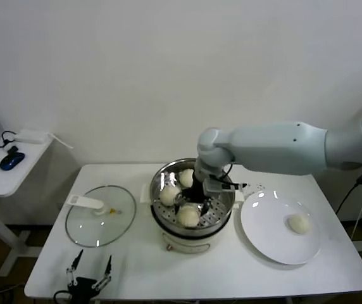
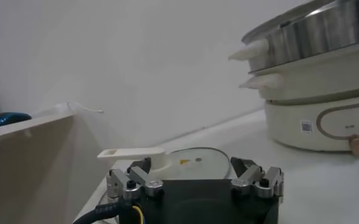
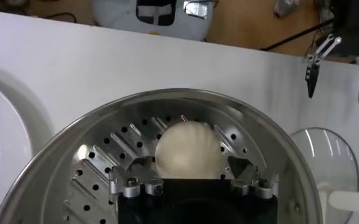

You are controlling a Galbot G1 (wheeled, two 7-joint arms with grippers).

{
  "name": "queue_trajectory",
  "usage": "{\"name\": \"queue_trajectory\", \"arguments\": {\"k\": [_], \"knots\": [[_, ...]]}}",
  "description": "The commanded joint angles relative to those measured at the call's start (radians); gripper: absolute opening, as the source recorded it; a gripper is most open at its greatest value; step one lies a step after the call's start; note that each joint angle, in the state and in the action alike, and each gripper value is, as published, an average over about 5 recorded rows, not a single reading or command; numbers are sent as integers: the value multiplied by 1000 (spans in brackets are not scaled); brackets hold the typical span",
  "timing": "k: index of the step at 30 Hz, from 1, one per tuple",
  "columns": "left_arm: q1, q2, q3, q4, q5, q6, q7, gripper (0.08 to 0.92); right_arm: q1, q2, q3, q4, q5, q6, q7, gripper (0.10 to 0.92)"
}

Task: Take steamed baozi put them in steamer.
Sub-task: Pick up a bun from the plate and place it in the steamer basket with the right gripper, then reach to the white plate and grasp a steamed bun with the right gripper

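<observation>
The steamer (image 1: pixel 226 211) stands at the table's middle, its perforated floor showing in the right wrist view (image 3: pixel 100 164). Three steamed baozi lie inside it (image 1: pixel 169 194) (image 1: pixel 186 177) (image 1: pixel 188 216). My right gripper (image 1: pixel 189 204) reaches down into the steamer and is open, its jaws spread either side of the front baozi (image 3: pixel 187 149) with a gap on each side. One more baozi (image 1: pixel 299 223) lies on the white plate (image 1: pixel 263 237) to the right. My left gripper (image 1: pixel 90 271) is parked low at the table's front left, open and holding nothing.
A glass lid (image 1: pixel 99 225) with a white handle (image 1: pixel 83 202) lies flat left of the steamer and close before the left gripper (image 2: pixel 194 173). A small side table (image 1: pixel 7 174) with a blue mouse stands at far left. The wall is close behind.
</observation>
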Motion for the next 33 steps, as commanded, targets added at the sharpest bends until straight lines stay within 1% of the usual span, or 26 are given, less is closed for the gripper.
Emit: {"name": "queue_trajectory", "arguments": {"k": [1, 3, 4, 6, 7, 9, 11, 12, 13, 16, 22, 33], "knots": [[6, 1, 0, -5, 2, -1, 1, 823, 289, -31, -261, -68, 422, 46, -124, 822], [8, 2, 2, -5, 3, -1, 1, 823, 381, -57, -366, -77, 556, 3, -195, 823], [8, 3, 3, -4, 3, 0, 1, 823, 410, -76, -411, -76, 593, -27, -220, 823], [8, 5, 7, -2, 5, 0, 2, 823, 453, -115, -498, -52, 657, -149, -239, 823], [8, 6, 9, -2, 6, 0, 2, 823, 473, -140, -533, -26, 687, -242, -226, 823], [9, 8, 12, -3, 7, 1, 2, 823, 505, -195, -575, 44, 753, -486, -178, 823], [9, 10, 14, -4, 7, 2, 3, 823, 516, -252, -590, 103, 802, -684, -117, 823], [9, 11, 14, -4, 7, 3, 3, 823, 513, -277, -595, 119, 815, -749, -92, 823], [8, 11, 14, -4, 7, 3, 3, 823, 505, -300, -601, 124, 815, -781, -78, 823], [8, 12, 14, -7, 6, 5, 4, 823, 460, -369, -605, 117, 757, -820, -66, 823], [7, 9, 14, 0, 7, 4, 2, 823, 340, -475, -554, 61, 586, -799, -84, 823], [6, -8, 11, 18, 28, -1, -7, 823, 96, -558, -369, -88, 441, -739, -129, 823]]}}
